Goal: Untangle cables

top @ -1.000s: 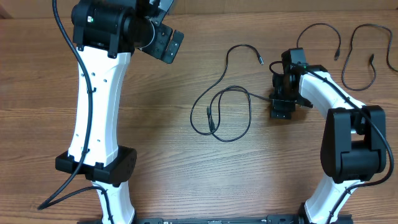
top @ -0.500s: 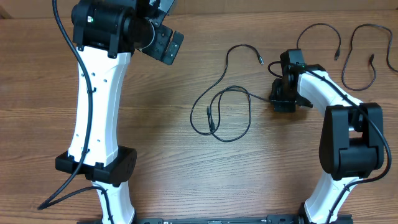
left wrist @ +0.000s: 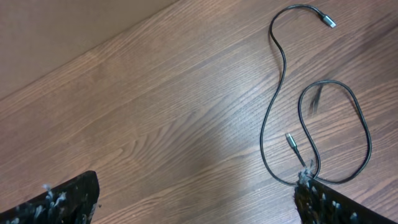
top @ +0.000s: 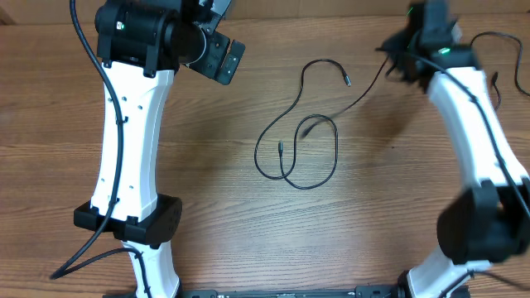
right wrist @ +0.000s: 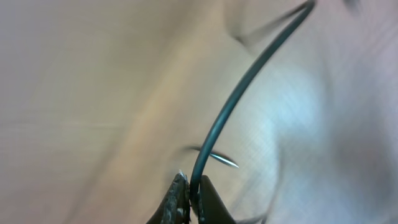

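Note:
Two thin black cables lie tangled mid-table: a looped cable [top: 335, 153] whose far plug [top: 346, 80] points towards me, and a straighter one. In the left wrist view the same loop [left wrist: 357, 118] and plug [left wrist: 328, 22] show. My right gripper [top: 403, 60] is raised at the far right, blurred, shut on the straighter cable [right wrist: 249, 81], whose end lies over the loop. The right wrist view has the fingers [right wrist: 180, 199] pinching that cable. My left gripper [top: 222, 60] hangs open at the far left, its jaws [left wrist: 196, 196] wide apart over bare wood.
More loose black cable [top: 497, 35] lies at the far right, partly hidden behind my right arm [top: 472, 116]. The table's far edge [left wrist: 93, 46] runs across the upper left of the left wrist view. The left arm's white link [top: 128, 141] stands over the table's left side.
My right gripper has shut on a strand beside the loop and swung up toward the far right, pulling that strand with it and shifting the loop. The left arm has not moved.

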